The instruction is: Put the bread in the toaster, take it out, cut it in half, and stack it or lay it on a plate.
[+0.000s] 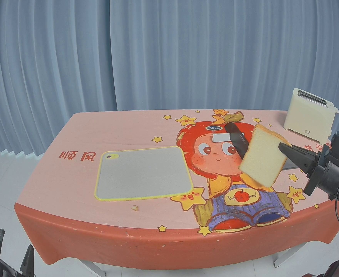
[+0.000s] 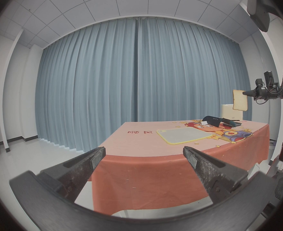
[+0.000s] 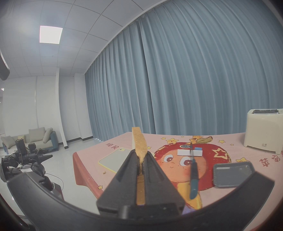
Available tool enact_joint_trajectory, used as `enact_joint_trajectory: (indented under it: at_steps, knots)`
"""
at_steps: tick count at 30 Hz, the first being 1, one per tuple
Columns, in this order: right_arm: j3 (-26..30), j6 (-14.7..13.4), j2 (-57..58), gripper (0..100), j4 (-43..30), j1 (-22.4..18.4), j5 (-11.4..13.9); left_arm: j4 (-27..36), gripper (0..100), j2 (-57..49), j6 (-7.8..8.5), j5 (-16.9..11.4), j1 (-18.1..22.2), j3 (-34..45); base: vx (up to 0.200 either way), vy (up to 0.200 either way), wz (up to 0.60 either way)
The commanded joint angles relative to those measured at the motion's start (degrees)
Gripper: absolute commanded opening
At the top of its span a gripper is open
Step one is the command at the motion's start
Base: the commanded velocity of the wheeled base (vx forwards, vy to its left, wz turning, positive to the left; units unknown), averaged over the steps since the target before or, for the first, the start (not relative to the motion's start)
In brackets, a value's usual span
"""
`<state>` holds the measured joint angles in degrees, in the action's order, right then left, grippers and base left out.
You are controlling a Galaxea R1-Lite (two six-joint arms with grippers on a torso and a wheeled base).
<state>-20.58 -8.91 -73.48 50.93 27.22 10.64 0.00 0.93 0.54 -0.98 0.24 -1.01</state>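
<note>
Table [image 1: 100, 135], one bread slice [image 1: 263, 155], one toaster [image 1: 309, 114]

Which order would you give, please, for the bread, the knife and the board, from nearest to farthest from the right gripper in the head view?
1. The bread: clamped in the right gripper, raised over the table's right side.
2. The knife: lying on the table just beyond the bread, toward the middle.
3. The board: flat on the table's left half.
</note>
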Motion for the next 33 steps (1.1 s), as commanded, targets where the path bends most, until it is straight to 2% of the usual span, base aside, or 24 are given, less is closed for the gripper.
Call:
enact_joint_trajectory:
  at_steps: [1,22,33]
  knots:
    - [0.1,0.0,-0.2,0,0.0,0.5,0.0,0.0,100,-0.8,-0.01,0.0,0.0,1.0,0.0,0.0,0.0]
    - [0.1,0.0,-0.3,0,0.0,0.8,-0.1,0.0,100,-0.8,-0.01,0.0,0.0,1.0,0.0,0.0,0.0]
    - [-0.2,-0.6,-1.6,0,0.1,0.8,-0.2,0.0,100,-0.8,-0.1,0.0,0.0,1.0,0.0,0.2,0.0]
